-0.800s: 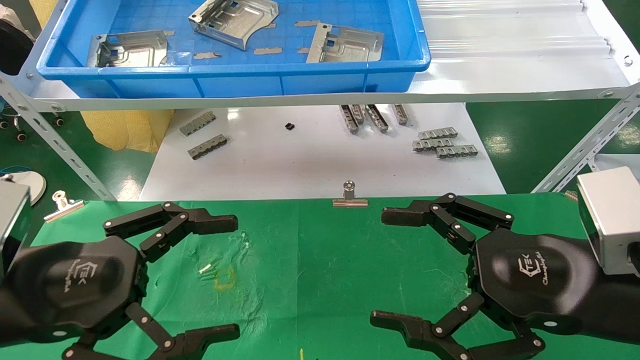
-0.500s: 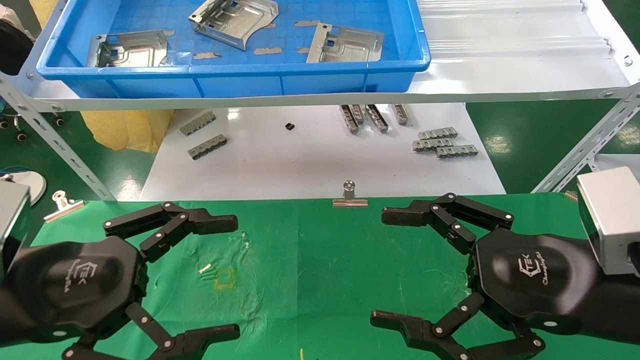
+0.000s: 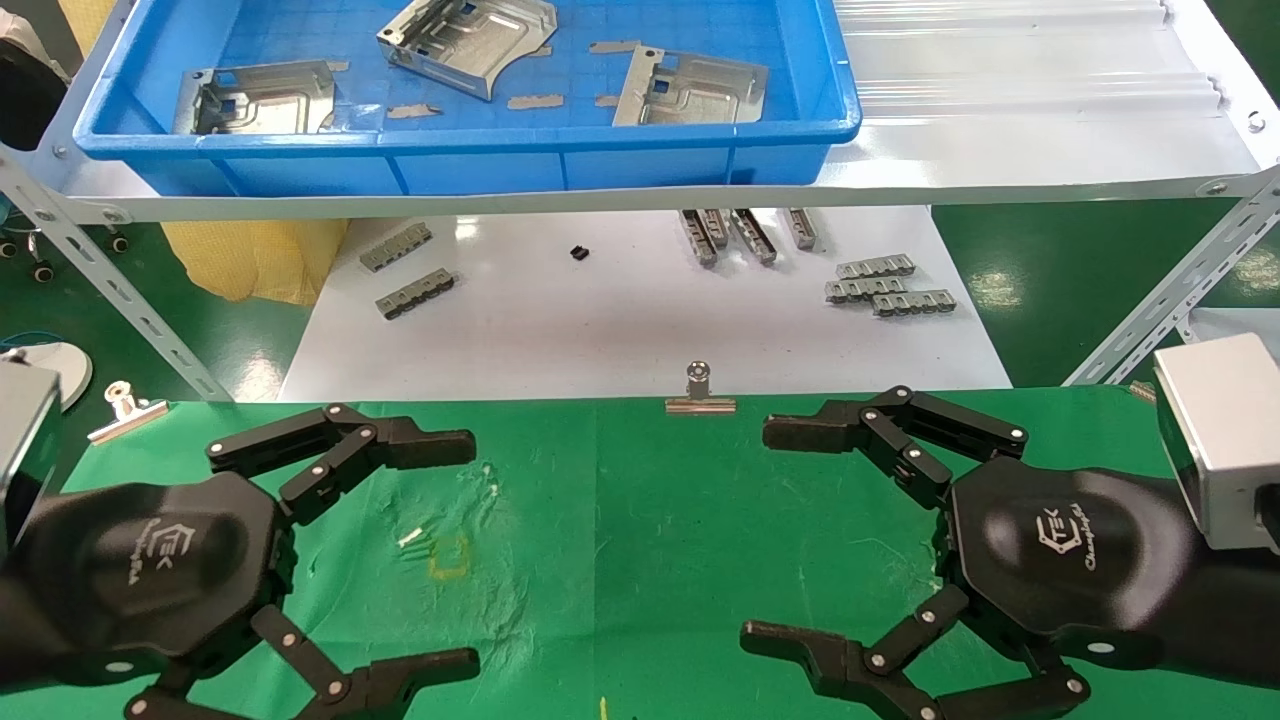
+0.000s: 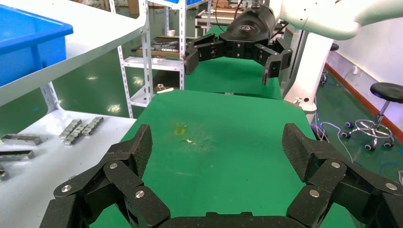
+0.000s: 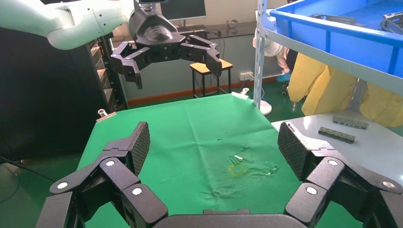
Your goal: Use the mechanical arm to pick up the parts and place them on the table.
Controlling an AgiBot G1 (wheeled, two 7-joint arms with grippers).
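Note:
Three shiny silver parts lie in the blue bin (image 3: 470, 140) on the upper shelf: one at the left (image 3: 262, 95), one at the back middle (image 3: 468, 40), one at the right (image 3: 692, 92). Both mechanical arms hover high over the green table (image 3: 640, 520), palms facing each other. My left gripper (image 3: 472, 553) is open and holds nothing; the left wrist view shows its spread fingers (image 4: 138, 149) over bare cloth. My right gripper (image 3: 757, 532) is open and holds nothing too, its fingers (image 5: 135, 145) spread above the wrinkled cloth (image 5: 223, 156).
A white board (image 3: 620, 320) lies beyond the table with grey slotted strips at the left (image 3: 405, 270), at the back (image 3: 745, 232) and at the right (image 3: 885, 283). Binder clips (image 3: 699, 393) (image 3: 125, 408) sit on the table's far edge. Slanted shelf struts (image 3: 100, 270) (image 3: 1170, 290) flank the board.

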